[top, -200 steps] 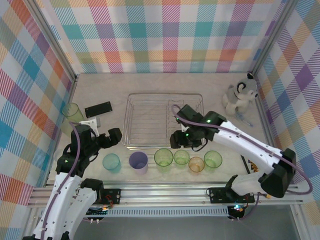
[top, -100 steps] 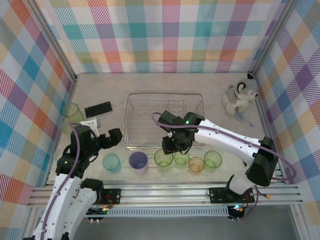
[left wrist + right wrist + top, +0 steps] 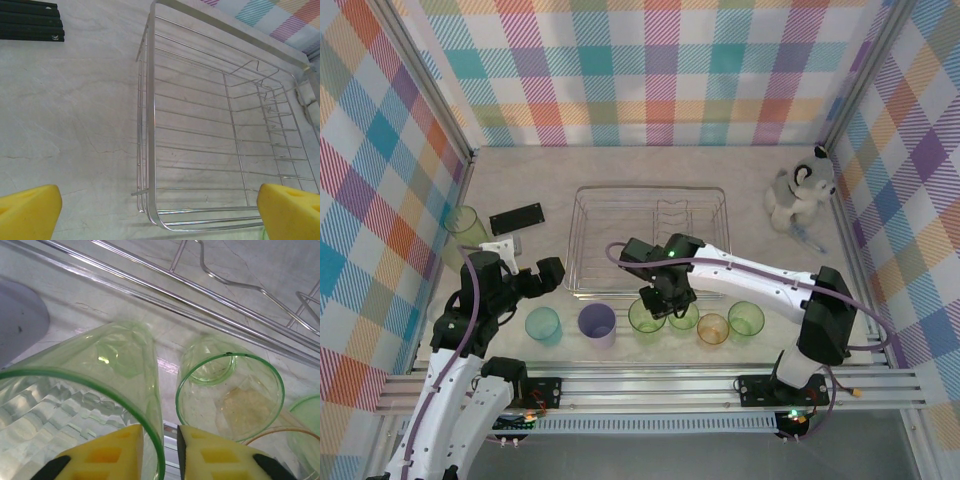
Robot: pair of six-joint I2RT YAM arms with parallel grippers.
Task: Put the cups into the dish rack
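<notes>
Six cups stand in a row in front of the dish rack [image 3: 620,240]: teal [image 3: 542,324], lavender [image 3: 597,323], a green cup [image 3: 645,322], a small green one [image 3: 684,317], orange [image 3: 713,329] and another green [image 3: 746,318]. The tall green cup [image 3: 467,224] stands apart at the far left. My right gripper [image 3: 655,300] is down over the green cup [image 3: 100,355]. Its jaws [image 3: 160,432] are narrowly open and straddle the cup's right wall, one finger inside and one outside. My left gripper [image 3: 548,272] hangs wide open left of the rack [image 3: 150,125], holding nothing.
A grey plush dog [image 3: 802,190] sits at the back right. A black bar [image 3: 517,217] lies left of the rack, also in the left wrist view [image 3: 30,22]. The small green cup [image 3: 230,395] stands close beside my right finger. Checked walls enclose the table.
My right arm has swung left from the rack's front right edge and come down onto the green cup's rim. The left arm and all the cups have stayed still.
</notes>
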